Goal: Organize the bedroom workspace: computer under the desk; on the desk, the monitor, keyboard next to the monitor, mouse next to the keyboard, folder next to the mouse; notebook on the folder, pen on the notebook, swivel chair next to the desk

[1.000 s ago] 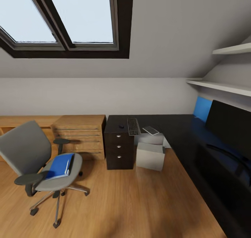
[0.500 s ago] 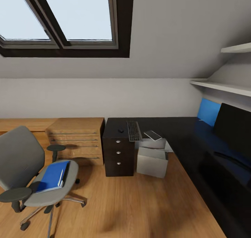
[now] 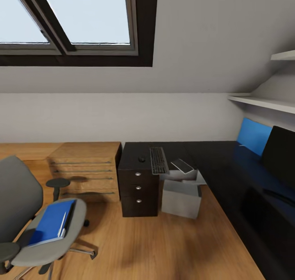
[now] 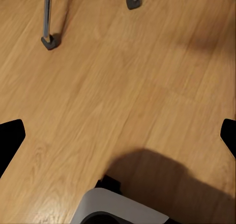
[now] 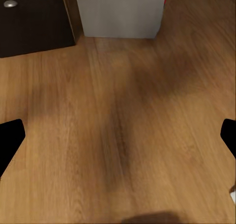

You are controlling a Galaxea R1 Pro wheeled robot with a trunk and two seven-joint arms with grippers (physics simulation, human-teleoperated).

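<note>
A bedroom with a sloped ceiling, a skylight (image 3: 82,22) and a wooden floor (image 3: 164,251), seen from the robot's head. One grey swivel chair (image 3: 24,214) stands at the lower left, and one blue folder (image 3: 51,222) lies flat on its seat, with a thin pale object along its right edge that is too small to identify. One long dark desk (image 3: 213,157) runs along the back wall and down the right side. On its left end, above a dark unit of three drawers (image 3: 138,188), sit one small black mouse (image 3: 141,159) and, just to its right, one black keyboard (image 3: 157,160). Near the keyboard a flat grey item lies tilted on the dark desk; what it is cannot be told. One grey computer (image 3: 181,198) tower stands on the floor under the desk beside the drawers. One black monitor (image 3: 280,159) stands on the desk at the far right, near a blue panel (image 3: 254,134). A wooden dresser (image 3: 86,169) stands left of the drawers. In each wrist view the dark fingertips sit at opposite edges, so the left gripper (image 4: 118,138) and right gripper (image 5: 118,138) are spread wide, holding nothing, above bare floor
</note>
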